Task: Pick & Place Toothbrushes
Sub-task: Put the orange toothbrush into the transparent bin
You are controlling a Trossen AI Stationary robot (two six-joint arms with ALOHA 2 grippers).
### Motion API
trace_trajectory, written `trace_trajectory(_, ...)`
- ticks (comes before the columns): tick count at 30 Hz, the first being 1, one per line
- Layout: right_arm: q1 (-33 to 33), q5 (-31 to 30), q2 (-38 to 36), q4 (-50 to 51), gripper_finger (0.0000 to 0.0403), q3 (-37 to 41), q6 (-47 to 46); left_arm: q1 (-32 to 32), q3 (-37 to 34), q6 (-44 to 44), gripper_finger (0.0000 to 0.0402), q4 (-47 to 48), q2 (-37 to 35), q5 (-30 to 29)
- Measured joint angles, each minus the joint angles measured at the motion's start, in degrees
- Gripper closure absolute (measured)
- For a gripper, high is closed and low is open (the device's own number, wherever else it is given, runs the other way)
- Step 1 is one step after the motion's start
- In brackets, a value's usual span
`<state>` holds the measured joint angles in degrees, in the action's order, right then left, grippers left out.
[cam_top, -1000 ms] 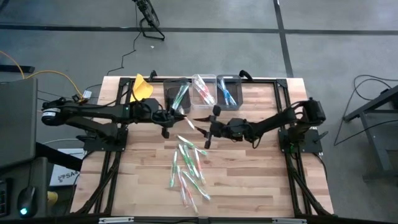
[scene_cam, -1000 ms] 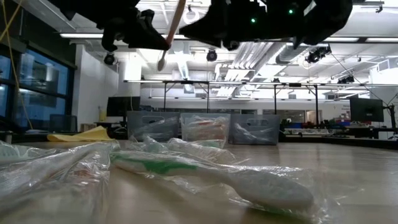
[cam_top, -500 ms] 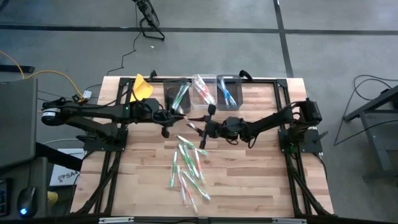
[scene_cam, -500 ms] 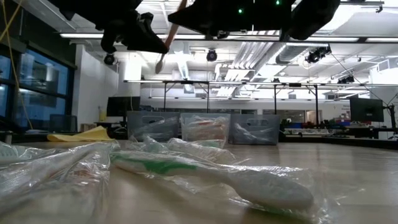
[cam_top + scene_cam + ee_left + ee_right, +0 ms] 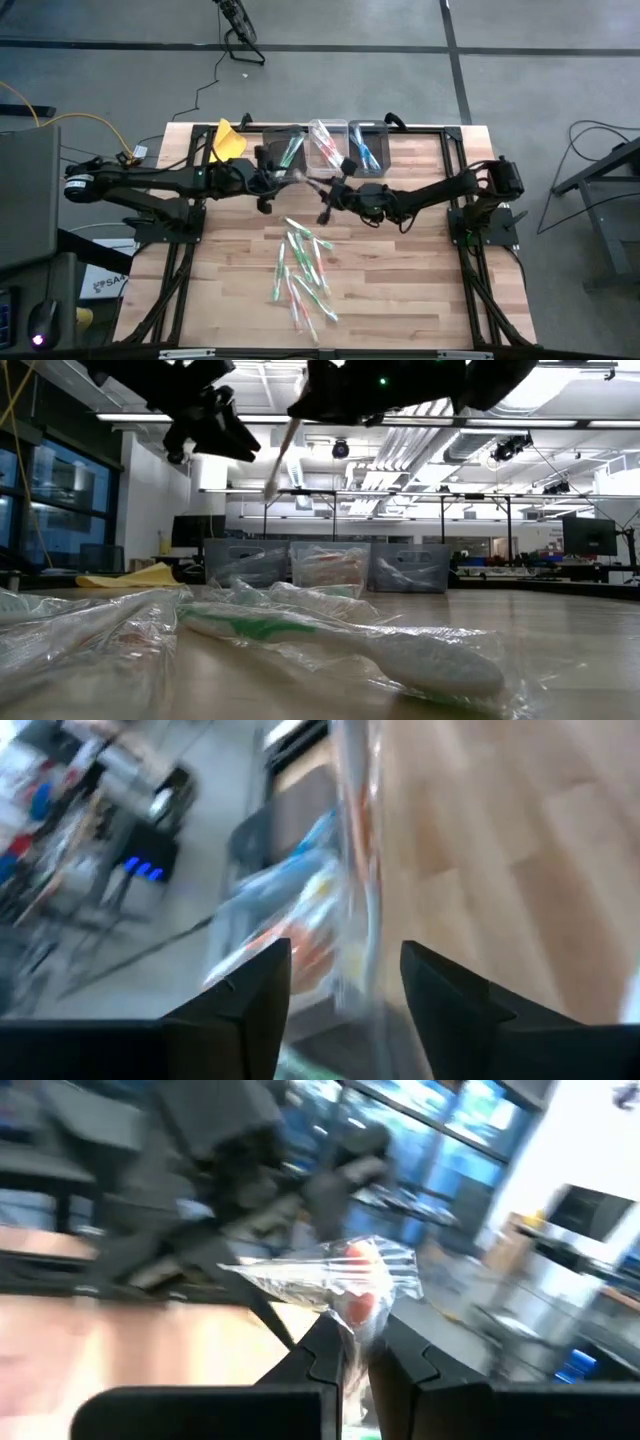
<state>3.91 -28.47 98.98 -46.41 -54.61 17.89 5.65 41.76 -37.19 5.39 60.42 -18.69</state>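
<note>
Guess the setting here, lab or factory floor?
Probably a robotics lab or open workshop. The low view shows exposed ceiling ducts and strip lights and rows of work tables with monitors behind; the high view shows a wooden table on bare concrete floor with loose cables.

Right up front on the wooden table (image 5: pixel 560 650) lies a green-and-white toothbrush in clear plastic wrap (image 5: pixel 340 640). Three rectangular bins (image 5: pixel 328 566) line the far edge, yellow cloth (image 5: pixel 130 576) beside them. Overhead, a dark gripper (image 5: pixel 300 408) dangles a thin pale toothbrush (image 5: pixel 280 458).
</note>
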Motion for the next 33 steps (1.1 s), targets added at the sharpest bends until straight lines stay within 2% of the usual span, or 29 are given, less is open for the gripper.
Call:
trace_trajectory(3, -1.4, -5.9, -0.7, 1.7, 0.0384, -1.3, 0.2, 0.0, 0.2, 2.8, 0.0210, 2.6, -1.0, -1.0)
trace_trajectory(6, -4.4, -8.7, -0.7, 0.6, 0.0384, -1.4, -2.8, 0.0, 0.2, 6.0, 0.0209, 4.5, -1.2, -1.0)
trace_trajectory(11, -10.9, -8.7, -0.3, 2.7, 0.0384, -1.4, -11.0, 0.0, 0.1, 10.4, 0.0209, 10.9, -0.9, -0.3)
trace_trajectory(18, -16.9, -8.7, 0.2, 1.0, 0.0384, -1.4, -13.5, 0.0, 0.1, 16.6, 0.0208, 15.3, -0.5, 2.1)
trace_trajectory(22, -17.8, -8.7, 3.4, 0.7, 0.0384, -1.4, -14.5, 0.0, 0.1, 18.6, 0.0208, 16.1, -0.5, 4.5)
trace_trajectory(27, -18.2, -8.9, 7.4, -6.7, 0.0384, -1.4, -14.5, 0.0, -0.3, 19.9, 0.0208, 16.6, -0.5, 5.1)
trace_trajectory(33, -19.3, -10.6, 12.9, -13.5, 0.0384, -1.4, -13.8, 0.0, -4.9, 19.7, 0.0208, 13.3, -0.5, 5.1)
